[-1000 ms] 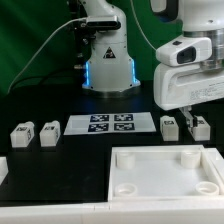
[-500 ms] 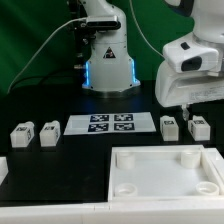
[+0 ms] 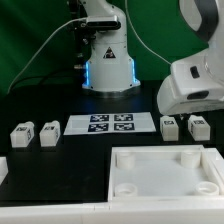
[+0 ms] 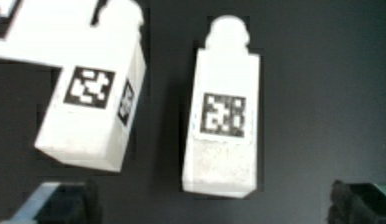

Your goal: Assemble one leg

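Beneath the spread gripper [image 4: 208, 205], the leg [image 4: 222, 112] lay on the tabletop [image 4: 323, 100]; descent needed centring, clear of the neighbouring leg [image 4: 92, 95].

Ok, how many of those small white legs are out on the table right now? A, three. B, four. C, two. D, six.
B: two legs sit at the exterior view's left of the marker board, and two more legs sit at its right.
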### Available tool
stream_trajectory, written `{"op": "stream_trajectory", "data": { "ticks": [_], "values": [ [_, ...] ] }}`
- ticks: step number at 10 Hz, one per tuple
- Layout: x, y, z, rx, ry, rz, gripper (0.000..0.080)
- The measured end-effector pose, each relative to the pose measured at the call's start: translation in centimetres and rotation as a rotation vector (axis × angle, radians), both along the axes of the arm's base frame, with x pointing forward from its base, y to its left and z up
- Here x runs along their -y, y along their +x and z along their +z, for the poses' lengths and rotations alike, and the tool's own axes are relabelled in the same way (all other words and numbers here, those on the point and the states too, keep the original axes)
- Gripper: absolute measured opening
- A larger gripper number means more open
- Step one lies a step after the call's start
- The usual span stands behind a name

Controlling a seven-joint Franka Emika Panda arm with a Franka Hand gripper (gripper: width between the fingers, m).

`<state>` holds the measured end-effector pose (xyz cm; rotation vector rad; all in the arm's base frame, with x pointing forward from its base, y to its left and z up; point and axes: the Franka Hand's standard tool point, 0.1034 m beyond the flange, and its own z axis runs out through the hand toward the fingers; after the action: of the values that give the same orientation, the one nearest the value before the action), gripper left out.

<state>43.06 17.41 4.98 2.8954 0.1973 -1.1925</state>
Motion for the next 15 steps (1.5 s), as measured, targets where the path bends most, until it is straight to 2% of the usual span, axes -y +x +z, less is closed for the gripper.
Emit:
{"op": "stream_trajectory", "data": {
  "ticks": [1,3,4,8,11,14,15],
  "values": [
    [-0.2,0.6,-0.4,0.02,0.006,-0.004,0.0649],
    [-0.2,0.3,-0.3,0.014,-0.009,-0.014,0.0649],
    [-0.4,-0.9,-0.7,-0.027,-0.073,-0.054,0.0649],
    [-0.5,-2.7,-2.5,-0.062,-0.1,-0.063,0.0649],
    [-1.5,-3.6,-3.2,-0.075,-0.117,-0.073,0.0649],
    [-1.5,-3.8,-3.6,-0.067,-0.112,-0.071,0.0649],
    [-1.5,-3.8,-3.6,-0.067,-0.112,-0.071,0.0535]
  ]
}}
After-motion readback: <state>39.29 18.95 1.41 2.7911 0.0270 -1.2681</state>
